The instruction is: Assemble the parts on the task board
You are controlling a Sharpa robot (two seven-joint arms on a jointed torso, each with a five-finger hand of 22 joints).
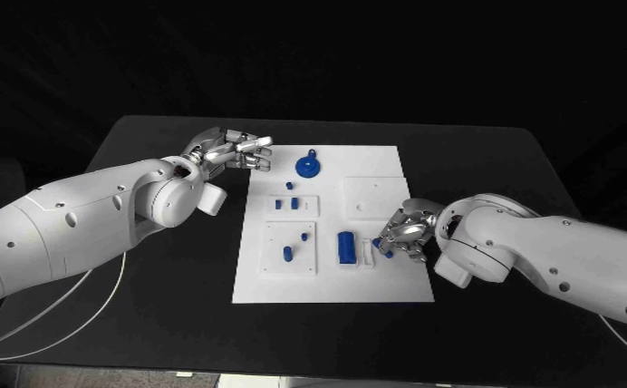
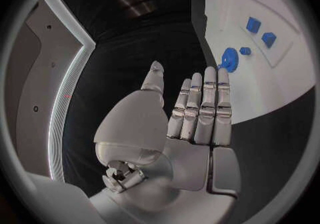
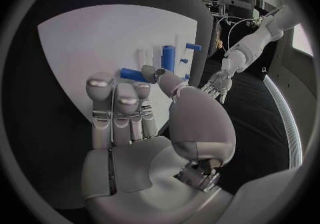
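Looking down, the black bench (image 1: 157,143) carries the white board (image 1: 372,288); the left hand (image 1: 233,150) hovers beside its far corner, fingers straight, holding nothing. The right hand (image 1: 405,232) pinches a small blue part (image 1: 379,243) above the board's near side.

Left wrist: flat fingers (image 2: 200,106), a blue round piece (image 2: 230,60) just beyond.

Right wrist: fingertips (image 3: 143,77) close on the part (image 3: 133,74) over the board.

Small blue parts spread over the flat white task board (image 1: 379,284).

A round gear-like part (image 1: 308,167) lies near the far edge; two small blocks (image 1: 286,202) sit below it, a long upright block (image 1: 346,247) stands near the middle, and small pegs (image 1: 287,250) lie beside it.
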